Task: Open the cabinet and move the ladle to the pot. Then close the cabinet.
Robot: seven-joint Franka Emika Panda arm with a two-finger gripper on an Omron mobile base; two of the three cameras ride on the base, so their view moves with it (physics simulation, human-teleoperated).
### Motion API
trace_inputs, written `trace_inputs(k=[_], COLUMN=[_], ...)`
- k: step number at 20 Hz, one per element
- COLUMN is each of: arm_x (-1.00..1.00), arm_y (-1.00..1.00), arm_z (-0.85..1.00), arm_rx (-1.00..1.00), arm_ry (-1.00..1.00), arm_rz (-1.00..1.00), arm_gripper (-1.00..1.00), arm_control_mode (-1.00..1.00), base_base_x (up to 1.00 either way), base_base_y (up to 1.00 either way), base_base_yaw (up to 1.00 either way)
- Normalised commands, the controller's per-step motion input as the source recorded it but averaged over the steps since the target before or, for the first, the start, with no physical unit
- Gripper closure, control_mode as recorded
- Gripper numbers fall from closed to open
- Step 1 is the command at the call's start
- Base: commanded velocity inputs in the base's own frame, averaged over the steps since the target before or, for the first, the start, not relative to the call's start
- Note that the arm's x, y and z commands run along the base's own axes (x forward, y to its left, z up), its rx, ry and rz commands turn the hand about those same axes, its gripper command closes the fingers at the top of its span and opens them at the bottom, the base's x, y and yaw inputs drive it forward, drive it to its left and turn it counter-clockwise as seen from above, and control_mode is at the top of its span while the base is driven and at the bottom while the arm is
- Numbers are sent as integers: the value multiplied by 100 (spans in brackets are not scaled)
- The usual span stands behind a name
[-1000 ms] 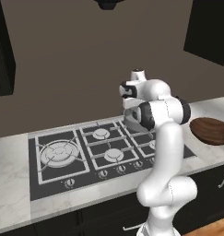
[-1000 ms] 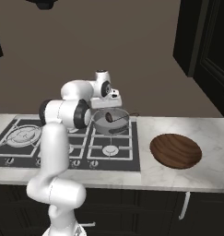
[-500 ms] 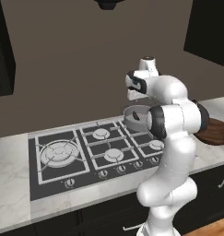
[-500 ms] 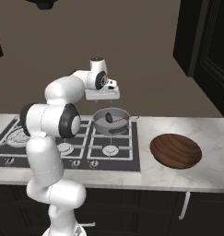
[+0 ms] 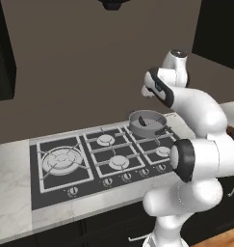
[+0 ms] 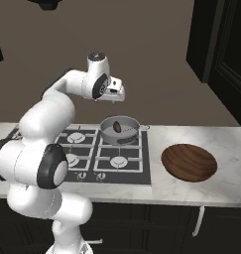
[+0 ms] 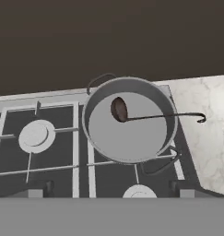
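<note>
Brown ladle (image 7: 119, 109) in grey pot (image 7: 130, 120)

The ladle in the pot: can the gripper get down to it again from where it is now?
Probably yes. The gripper is open above the pot, and the ladle lies uncovered with nothing between them.

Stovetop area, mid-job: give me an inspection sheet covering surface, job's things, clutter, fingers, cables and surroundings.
Surface: pale marble counter with a dark gas hob set into it.
Job's things: shallow round grey metal pot sits on a rear burner; small dark brown ladle lies in it, scoop inside, thin stem over the rim toward the counter. Black-brown wall cabinet at upper right; whether it is open cannot be told.
Clutter: wide brown wooden dish on the counter beside the hob.
Fingers: gripper open, holding nothing, above the pot.
Cables: nothing seen.
Surroundings: brown back wall.
</note>
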Motion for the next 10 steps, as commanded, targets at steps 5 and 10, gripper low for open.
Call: trace_inputs(k=[5, 10], arm_x=[-88, -97], arm_y=[1, 4], arm_z=[68, 48], arm_rx=[8, 3], arm_ry=[-25, -32], arm_rz=[-5, -6], arm_gripper=[-100, -100], arm_control_mode=[-100, -100], base_base_x=[0, 0], base_base_y=[0, 0], base_base_yaw=[0, 0])
